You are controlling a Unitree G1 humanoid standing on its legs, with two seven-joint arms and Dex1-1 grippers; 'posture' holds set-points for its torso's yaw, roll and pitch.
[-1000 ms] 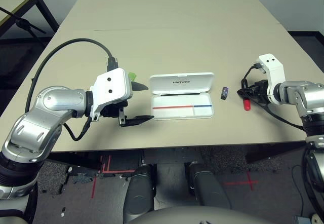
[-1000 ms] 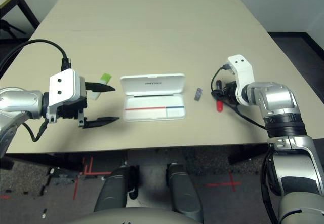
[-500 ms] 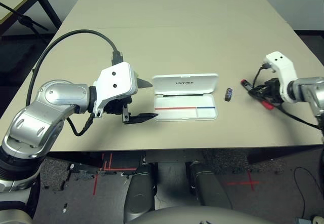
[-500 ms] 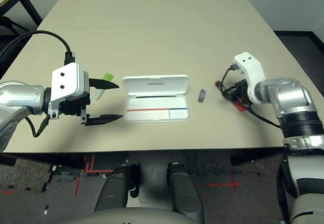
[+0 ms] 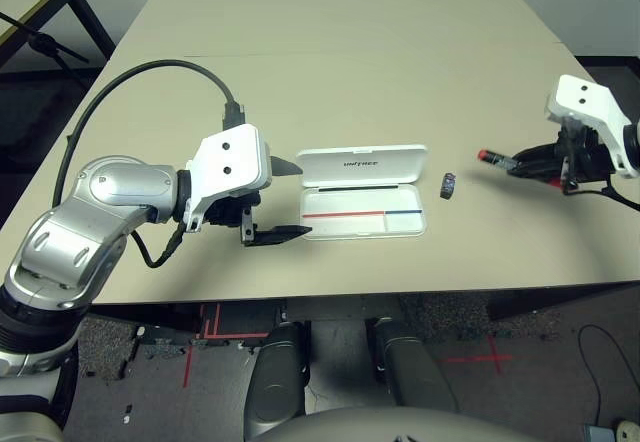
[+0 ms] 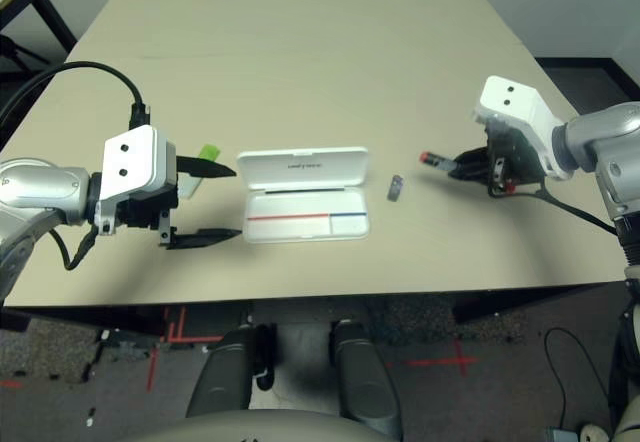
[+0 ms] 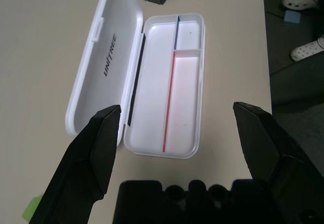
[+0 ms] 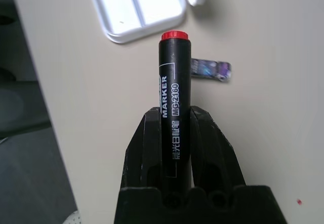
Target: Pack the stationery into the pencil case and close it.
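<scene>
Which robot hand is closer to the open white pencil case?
Left. The left gripper hovers open right beside the pencil case; the right gripper, holding the marker, is farther off past the small dark piece.

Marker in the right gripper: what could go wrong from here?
1. The right gripper pinches the marker around the middle, so one end sticks out past the fingers; it may pivot or slip on the way over.
2. The small dark piece lies on the table between the marker and the pencil case; a low pass could knock it away.
3. The left gripper hangs open right beside the case, so the arms may crowd each other.
</scene>
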